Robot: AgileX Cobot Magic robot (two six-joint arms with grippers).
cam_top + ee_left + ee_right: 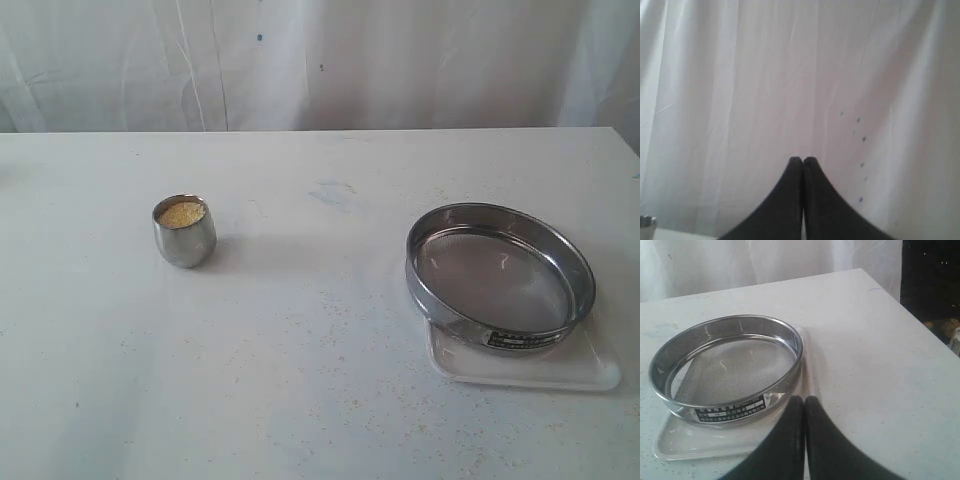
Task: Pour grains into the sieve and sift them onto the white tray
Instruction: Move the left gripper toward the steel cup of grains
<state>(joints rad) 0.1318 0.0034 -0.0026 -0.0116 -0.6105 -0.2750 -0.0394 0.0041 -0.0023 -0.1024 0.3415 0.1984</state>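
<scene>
My left pincer (803,161) and right pincer (804,399) sit pressed together, empty; the sieve (460,325) rests on the white tray (560,372) so the grains (181,213) sift there.

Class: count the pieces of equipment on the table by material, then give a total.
Steel: 2 (cup, sieve)
White plastic: 1 (white tray)
Total: 3

Shiny steel sieve (500,275) with fine mesh, glossy white plastic tray (590,375), matt table (300,380)
</scene>
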